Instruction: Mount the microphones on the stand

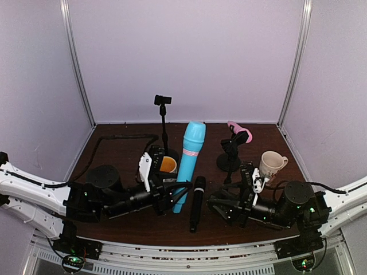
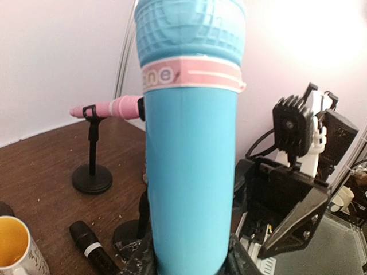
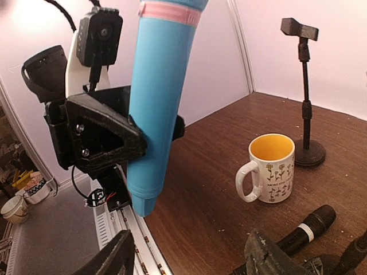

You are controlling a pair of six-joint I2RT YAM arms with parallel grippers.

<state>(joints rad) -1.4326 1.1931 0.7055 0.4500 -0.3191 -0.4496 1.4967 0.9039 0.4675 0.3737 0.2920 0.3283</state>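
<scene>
Nearest the arm bases, the right fingers [image 3: 269, 255] are seen spread wide with nothing between them, hovering low over the bench [image 1: 126, 154]. The left fingers [image 3: 109, 134] are pinched on the light blue microphone [image 1: 188, 163] low on its barrel. It is held clear of the bench, roughly upright with a slight tilt, head uppermost.

The barrel appears to be smooth, rigid plastic. It is judged light for its bulk, stiff, and somewhat slippery under a narrow pinch. A hold near the tail is judged sensible, since the middle of the barrel is left free for a clip, though the long body above the grip may swing. Its girth looks large against the clip of the tall stand [image 1: 164, 123].

Just beside it, the black microphone [image 1: 196, 203] lies flat on the bench. It is slimmer, is judged prone to rolling, and is best taken across its middle.

Three microphones are counted: one blue, one black, one pink. Two mugs are counted: a yellow-lined mug [image 1: 168, 165] beside the left fingers, and a white mug [image 1: 272, 163] to the right.

Three stands are clearly made out. The tall one, farther back, stands empty. A short stand [image 1: 229, 154] already carries the pink microphone [image 1: 236, 127] in its clip, lying nearly level.
</scene>
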